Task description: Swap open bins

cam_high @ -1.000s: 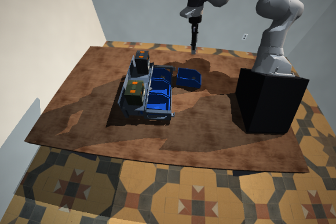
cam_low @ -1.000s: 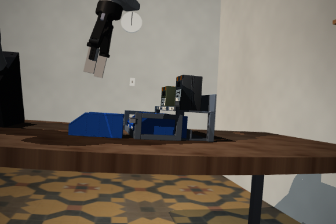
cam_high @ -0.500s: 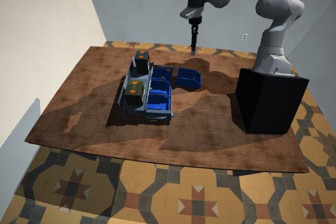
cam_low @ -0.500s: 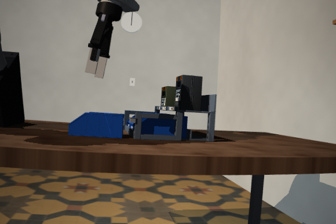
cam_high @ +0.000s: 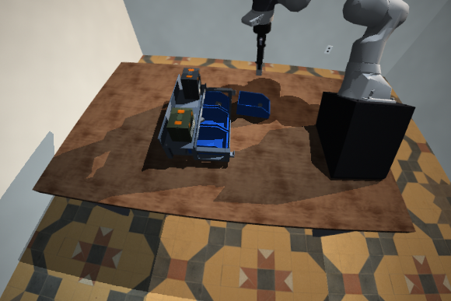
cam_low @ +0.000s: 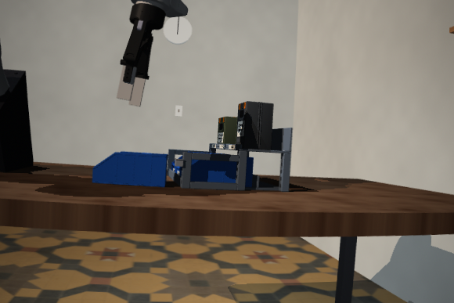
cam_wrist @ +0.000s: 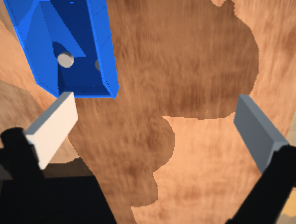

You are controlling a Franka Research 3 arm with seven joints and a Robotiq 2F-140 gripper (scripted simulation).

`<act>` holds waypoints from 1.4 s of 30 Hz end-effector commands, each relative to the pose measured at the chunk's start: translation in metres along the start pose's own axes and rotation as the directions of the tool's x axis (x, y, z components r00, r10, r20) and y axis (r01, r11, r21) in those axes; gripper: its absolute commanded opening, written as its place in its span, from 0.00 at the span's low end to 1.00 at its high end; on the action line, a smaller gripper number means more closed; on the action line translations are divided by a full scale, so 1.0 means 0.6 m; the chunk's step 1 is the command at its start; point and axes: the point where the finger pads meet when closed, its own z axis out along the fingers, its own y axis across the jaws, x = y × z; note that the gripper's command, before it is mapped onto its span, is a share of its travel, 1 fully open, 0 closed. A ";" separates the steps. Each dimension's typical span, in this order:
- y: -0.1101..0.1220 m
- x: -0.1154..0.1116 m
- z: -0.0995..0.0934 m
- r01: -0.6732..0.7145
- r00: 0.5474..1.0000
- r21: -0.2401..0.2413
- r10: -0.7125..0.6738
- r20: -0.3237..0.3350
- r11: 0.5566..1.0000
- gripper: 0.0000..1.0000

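Danger of clipping the bin (cam_high: 248,110) (cam_low: 131,169) (cam_wrist: 106,45) before the shelf (cam_high: 213,150) (cam_low: 242,174), from lowering the released tool (cam_high: 259,72) (cam_low: 130,102) (cam_wrist: 154,107) off-centre, then jolting parts (cam_high: 260,105) (cam_wrist: 65,60) loose.

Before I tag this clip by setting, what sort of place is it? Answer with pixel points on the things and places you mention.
Probably a robot test room: a single arm on a black pedestal (cam_high: 334,137) (cam_low: 16,126), a wooden table (cam_high: 272,211) (cam_low: 219,221) (cam_wrist: 200,165) and a small rack (cam_high: 213,151) (cam_low: 242,169) of blue bins (cam_high: 213,141).
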 end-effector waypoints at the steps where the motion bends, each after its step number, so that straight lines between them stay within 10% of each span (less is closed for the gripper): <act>1: -0.001 0.001 0.001 -0.012 1.000 -0.001 0.012 -0.005 1.000 1.00; 42: -0.087 0.006 0.006 0.019 0.996 -0.017 -0.021 -0.086 1.000 1.00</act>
